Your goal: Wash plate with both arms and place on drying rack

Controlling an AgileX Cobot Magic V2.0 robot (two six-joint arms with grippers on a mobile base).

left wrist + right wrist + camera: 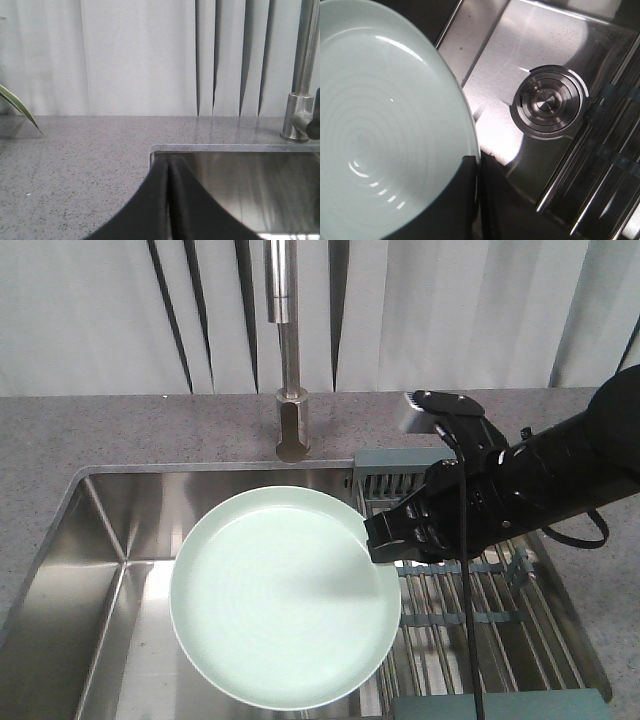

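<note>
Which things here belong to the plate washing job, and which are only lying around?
For the job: plate, right gripper holding its rim, drying rack, faucet, sink.
Just there: plant leaf, curtain, countertop.

The sink [110,540] is set into the countertop [100,430]. The faucet [290,390] stands behind the sink's rear edge, and the curtain [450,310] hangs behind the countertop's back edge. The drying rack [500,610] lies across the sink's right end. The plate [280,600] hangs over the basin, left of the rack, with the right gripper [385,540] clamped on its right rim. The drain [547,102] sits in the sink floor beside the rack.
</note>
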